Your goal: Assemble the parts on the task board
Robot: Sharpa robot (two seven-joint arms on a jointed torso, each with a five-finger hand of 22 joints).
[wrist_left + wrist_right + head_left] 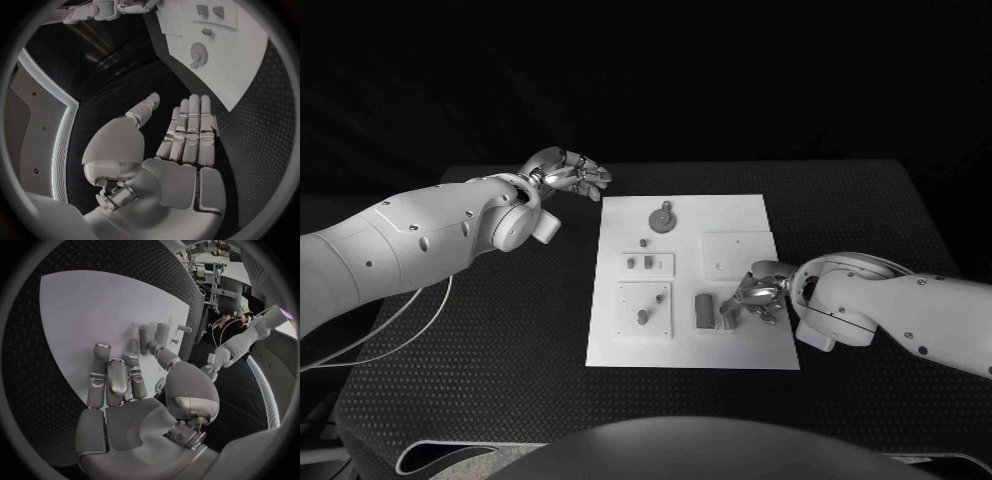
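head view: task board [733, 215], white, lies mid-table [877, 400]; grey parts on it include a round disc [662, 219] near its far end and a dark upright block [704, 311] near its near end. right hand [750, 297] hovers over the board just beside that block, fingers curled; whether they grip anything cannot be told. left hand [568, 173] hovers off the board's far left corner, well apart, bare table around it.

left wrist view: left hand [181, 145] empty, fingers straight and together; board edge [250, 75] beyond the fingertips.

right wrist view: right hand [131, 390] over the board [87, 315], fingertips among small upright parts [153, 332]; contact unclear.
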